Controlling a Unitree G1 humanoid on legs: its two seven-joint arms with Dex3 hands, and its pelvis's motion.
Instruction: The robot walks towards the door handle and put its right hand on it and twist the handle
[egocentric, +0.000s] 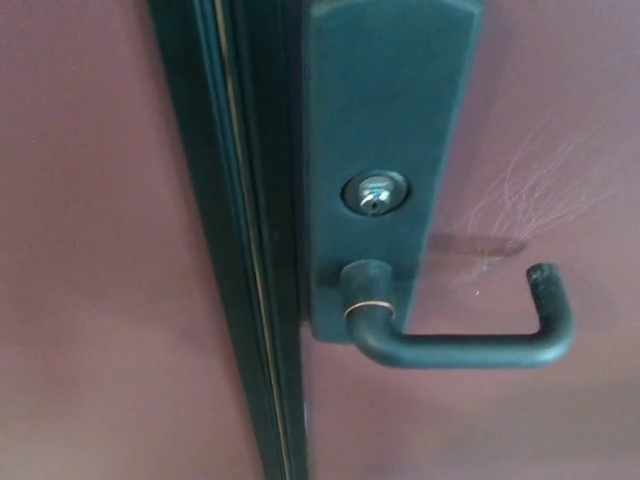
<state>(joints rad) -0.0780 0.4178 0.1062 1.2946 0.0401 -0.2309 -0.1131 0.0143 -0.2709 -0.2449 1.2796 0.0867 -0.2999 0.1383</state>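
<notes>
1 dark lever door handle (460, 348) is sitting level below the keyhole (375, 194), its tip hooking back; neither hand is showing.

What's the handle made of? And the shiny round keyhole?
Handle: probably metal with a dark, matte coating; a thin brassy ring shows near its base. Keyhole: bare silvery metal, since it glints. Door: smooth, painted reddish-brown; material unclear.

silver keyhole (375, 195), dark backplate (390, 100), scratched door (560, 180)
</notes>
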